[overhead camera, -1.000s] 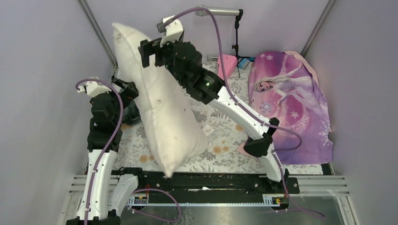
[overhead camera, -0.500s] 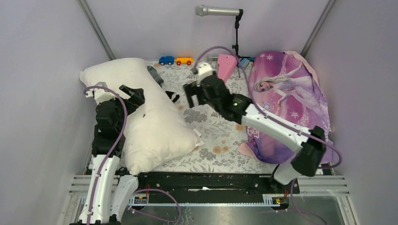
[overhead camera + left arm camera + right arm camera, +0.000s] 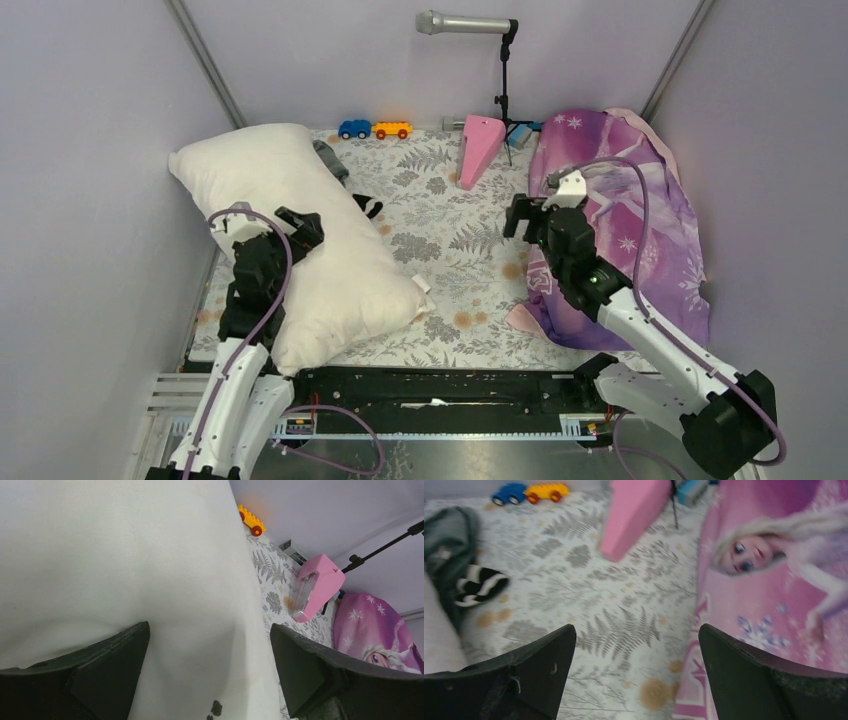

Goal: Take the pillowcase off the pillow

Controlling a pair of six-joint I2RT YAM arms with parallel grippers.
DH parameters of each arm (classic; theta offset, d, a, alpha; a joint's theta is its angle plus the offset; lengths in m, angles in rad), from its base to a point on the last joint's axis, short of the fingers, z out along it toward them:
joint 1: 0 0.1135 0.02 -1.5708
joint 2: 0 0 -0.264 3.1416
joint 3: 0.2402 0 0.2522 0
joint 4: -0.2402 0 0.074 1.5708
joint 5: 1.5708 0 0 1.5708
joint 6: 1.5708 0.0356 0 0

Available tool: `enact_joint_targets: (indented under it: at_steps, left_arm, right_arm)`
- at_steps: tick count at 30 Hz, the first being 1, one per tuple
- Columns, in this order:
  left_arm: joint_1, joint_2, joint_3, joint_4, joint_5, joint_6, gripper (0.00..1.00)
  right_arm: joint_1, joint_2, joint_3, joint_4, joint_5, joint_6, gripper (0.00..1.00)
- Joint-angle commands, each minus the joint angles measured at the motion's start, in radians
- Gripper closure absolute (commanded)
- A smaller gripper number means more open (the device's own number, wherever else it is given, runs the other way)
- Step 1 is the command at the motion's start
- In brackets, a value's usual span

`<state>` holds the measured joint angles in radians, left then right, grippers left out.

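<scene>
The white pillow [image 3: 300, 240] lies bare on the left of the table and fills the left wrist view [image 3: 125, 555]. A small part of the dark grey-green pillowcase [image 3: 331, 160] shows behind the pillow's far edge; in the right wrist view it [image 3: 446, 535] lies crumpled at the left, with a black-and-white striped piece [image 3: 479, 582] beside it. My left gripper [image 3: 300, 225] is open just above the pillow [image 3: 210, 670], holding nothing. My right gripper [image 3: 525, 215] is open and empty above the floral cloth [image 3: 636, 665], at the left edge of the princess fabric.
Purple-pink princess-print fabric [image 3: 630, 230] covers the right side. A pink wedge [image 3: 479, 148], a blue toy car [image 3: 353, 129] and an orange one [image 3: 391, 129] sit at the back. A microphone on a stand [image 3: 465, 23] hangs over the back. Purple walls close in on both sides.
The right gripper held the pillow up high, let it go, and swung right and down to the princess fabric. The pillow dropped flat on the left. The left gripper shifted slightly over it.
</scene>
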<state>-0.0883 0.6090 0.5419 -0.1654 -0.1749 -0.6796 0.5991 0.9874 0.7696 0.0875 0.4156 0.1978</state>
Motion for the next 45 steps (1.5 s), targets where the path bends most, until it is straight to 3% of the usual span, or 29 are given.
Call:
enact_joint_targets:
  at_steps: [1,4,8,11,15,19,24,28,31,34,36,43,45]
  left_arm:
    - [-0.021,-0.046,-0.078,0.189,0.023,0.106,0.01]
    - [-0.043,-0.063,-0.209,0.408,0.077,0.099,0.01]
    - [-0.152,0.067,-0.217,0.443,-0.153,0.245,0.01]
    - [-0.183,0.07,-0.243,0.497,-0.282,0.347,0.01]
    - [-0.181,0.079,-0.358,0.761,-0.356,0.482,0.01]
    - [-0.144,0.268,-0.436,0.971,-0.324,0.539,0.01]
    - [-0.042,0.423,-0.494,1.209,-0.129,0.499,0.01]
    - [-0.013,0.494,-0.467,1.225,-0.073,0.491,0.01]
    - [0.016,0.567,-0.466,1.294,-0.058,0.473,0.01]
    - [0.036,0.597,-0.427,1.245,-0.036,0.462,0.01]
    - [0.043,0.604,-0.416,1.228,-0.031,0.458,0.01]
    - [0.049,0.675,-0.337,1.178,0.002,0.51,0.03]
    - [0.049,0.686,-0.326,1.167,0.016,0.517,0.04]
  right_arm:
    - [-0.102,-0.079,-0.153,0.098,-0.065,0.014,0.0]
    - [-0.117,-0.136,-0.268,0.223,-0.045,-0.005,0.0]
    - [-0.128,-0.126,-0.35,0.35,0.032,-0.063,0.0]
    - [-0.15,-0.071,-0.361,0.379,0.045,-0.155,0.0]
    - [-0.242,0.019,-0.413,0.494,0.001,-0.235,0.01]
    - [-0.299,0.1,-0.534,0.743,-0.004,-0.274,0.0]
    - [-0.324,0.206,-0.607,0.973,0.005,-0.228,0.0]
    - [-0.326,0.265,-0.567,0.915,-0.03,-0.265,0.02]
    - [-0.328,0.37,-0.574,1.026,-0.007,-0.301,0.04]
    - [-0.327,0.469,-0.565,1.122,-0.028,-0.379,0.07]
    - [-0.328,0.532,-0.57,1.256,0.076,-0.377,0.04]
    - [-0.505,0.587,-0.556,1.239,-0.074,-0.191,0.01]
    - [-0.528,0.549,-0.524,1.102,-0.108,-0.165,0.0]
